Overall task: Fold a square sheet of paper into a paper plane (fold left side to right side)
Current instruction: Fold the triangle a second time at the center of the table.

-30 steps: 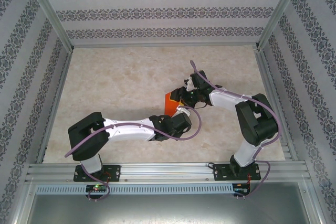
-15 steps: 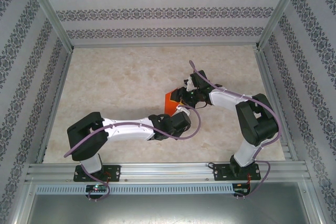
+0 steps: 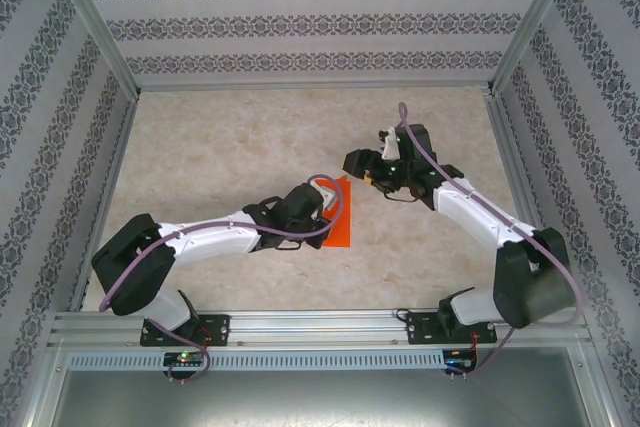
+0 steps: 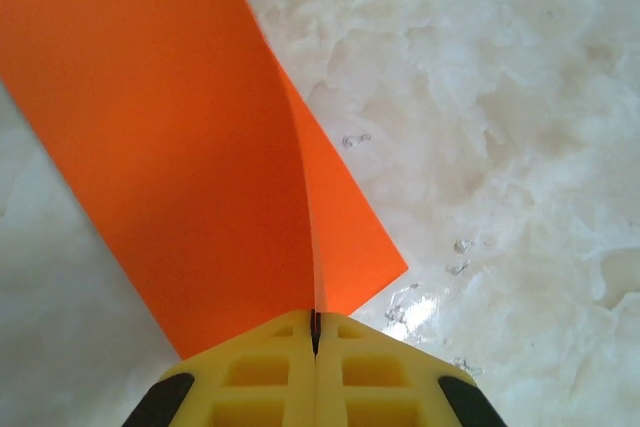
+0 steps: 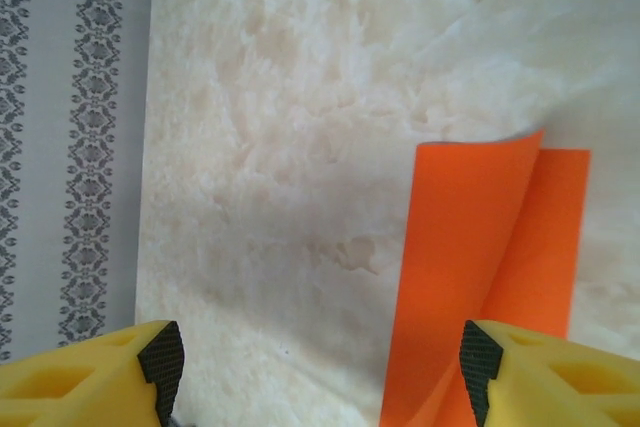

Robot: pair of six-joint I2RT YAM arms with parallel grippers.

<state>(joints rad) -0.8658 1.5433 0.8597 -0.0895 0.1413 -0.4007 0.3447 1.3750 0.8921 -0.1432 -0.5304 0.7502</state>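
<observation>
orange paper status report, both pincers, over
Left pincer shut on orange paper, sheet folded over. Right pincer open, holding nothing. Nothing blocking.

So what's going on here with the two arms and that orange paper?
Two robot arms are folding an orange sheet of paper on a marble-look table. The left gripper has its fingers shut on an edge of the sheet, which is doubled over, with its upper layer curving up rather than lying flat. The right gripper hangs open just to the right of the paper, not gripping it.
</observation>
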